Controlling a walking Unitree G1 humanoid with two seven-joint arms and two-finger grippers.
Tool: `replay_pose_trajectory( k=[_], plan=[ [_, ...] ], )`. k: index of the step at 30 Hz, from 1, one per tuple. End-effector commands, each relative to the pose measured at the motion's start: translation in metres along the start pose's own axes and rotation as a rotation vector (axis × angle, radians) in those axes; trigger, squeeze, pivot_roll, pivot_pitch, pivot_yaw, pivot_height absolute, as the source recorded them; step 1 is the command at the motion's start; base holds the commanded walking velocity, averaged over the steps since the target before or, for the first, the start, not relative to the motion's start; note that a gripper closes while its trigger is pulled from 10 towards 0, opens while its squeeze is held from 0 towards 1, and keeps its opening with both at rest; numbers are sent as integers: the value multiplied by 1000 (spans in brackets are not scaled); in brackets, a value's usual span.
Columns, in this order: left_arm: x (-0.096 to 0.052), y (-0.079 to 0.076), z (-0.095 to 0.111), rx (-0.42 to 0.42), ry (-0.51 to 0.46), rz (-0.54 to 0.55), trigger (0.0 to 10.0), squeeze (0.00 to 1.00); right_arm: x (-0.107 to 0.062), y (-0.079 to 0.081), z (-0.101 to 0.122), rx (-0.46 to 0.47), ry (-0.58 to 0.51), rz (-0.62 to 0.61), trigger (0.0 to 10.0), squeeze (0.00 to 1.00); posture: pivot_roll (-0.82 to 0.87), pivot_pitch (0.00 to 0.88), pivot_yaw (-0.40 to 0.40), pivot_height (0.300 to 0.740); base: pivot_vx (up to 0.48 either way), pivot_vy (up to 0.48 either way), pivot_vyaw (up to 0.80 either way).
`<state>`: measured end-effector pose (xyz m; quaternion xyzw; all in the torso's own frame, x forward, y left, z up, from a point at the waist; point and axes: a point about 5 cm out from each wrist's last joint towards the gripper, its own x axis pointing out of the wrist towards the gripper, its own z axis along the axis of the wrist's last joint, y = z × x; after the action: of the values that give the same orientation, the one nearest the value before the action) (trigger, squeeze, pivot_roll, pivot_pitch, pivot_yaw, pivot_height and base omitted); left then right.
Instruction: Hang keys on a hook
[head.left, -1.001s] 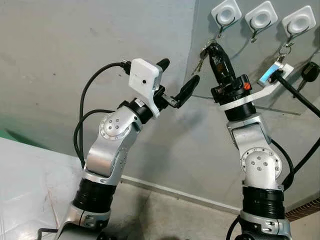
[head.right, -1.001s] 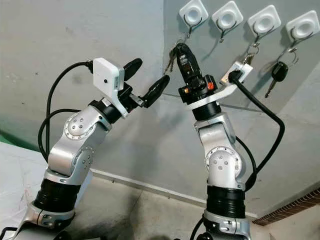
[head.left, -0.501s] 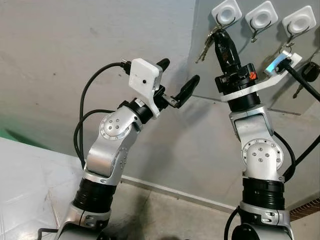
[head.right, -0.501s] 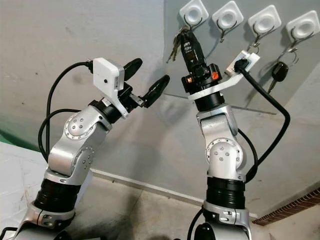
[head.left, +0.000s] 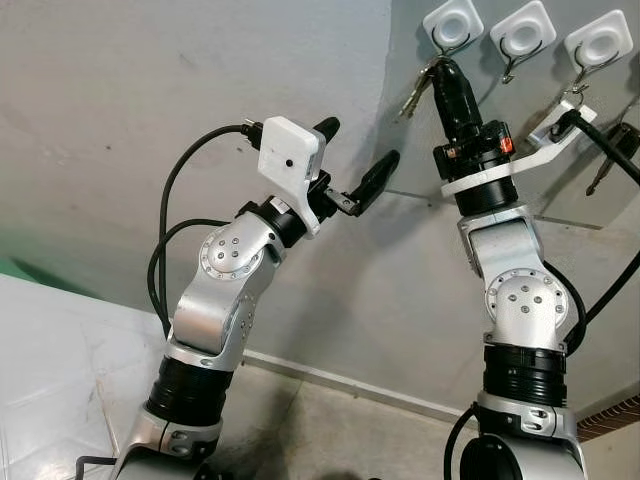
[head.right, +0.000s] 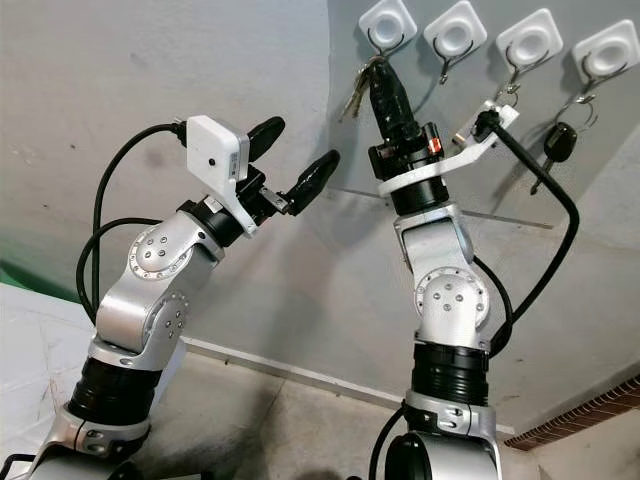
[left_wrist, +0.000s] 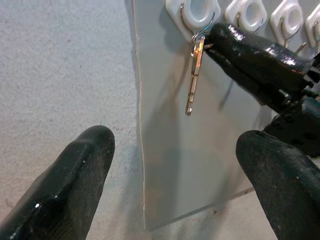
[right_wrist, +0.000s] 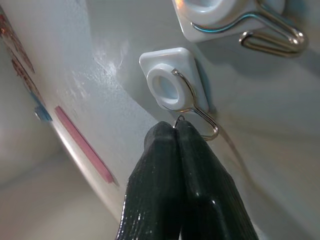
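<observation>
The right hand (right_wrist: 176, 131), fingers pressed together on the keys (left_wrist: 194, 75), holds their ring at the leftmost wall hook (right_wrist: 197, 107); the left hand (head.left: 355, 160), spread, hovers nearby.

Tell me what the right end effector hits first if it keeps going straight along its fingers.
Most likely the wire hook just past the right end effector, which is pinching the key ring; then its white base, though depth is unclear.

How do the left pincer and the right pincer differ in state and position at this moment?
The left pincer is open with nothing between its fingers; the right pincer is shut on the keys. The left pincer hangs in mid-air away from the hooks, while the right pincer's tips are up at the leftmost hook, where the key ring meets the hook wire. Both have long black fingers and are raised toward the wall.
</observation>
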<state>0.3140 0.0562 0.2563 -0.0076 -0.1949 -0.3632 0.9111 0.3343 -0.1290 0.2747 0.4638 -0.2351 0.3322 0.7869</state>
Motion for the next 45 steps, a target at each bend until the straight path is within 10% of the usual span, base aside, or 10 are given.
replay_pose_trajectory(
  k=[1,43,44,45],
  plan=[
    [0,-2,5,12,-14,-5,10000,0,-2,-10,1,13,-4,-81,10000,0,154,124,27,740,0,0,0],
    [0,-2,4,8,-14,10,10000,0,-22,-14,-13,14,34,-75,10000,0,155,118,17,740,0,0,0],
    [0,-2,4,7,-13,11,10000,0,-25,-16,-15,6,46,-85,10000,1000,155,119,16,740,0,0,0],
    [0,-2,4,7,-13,11,10000,0,-25,-16,-15,6,46,-85,10000,1000,155,119,16,740,0,0,0]
  ],
)
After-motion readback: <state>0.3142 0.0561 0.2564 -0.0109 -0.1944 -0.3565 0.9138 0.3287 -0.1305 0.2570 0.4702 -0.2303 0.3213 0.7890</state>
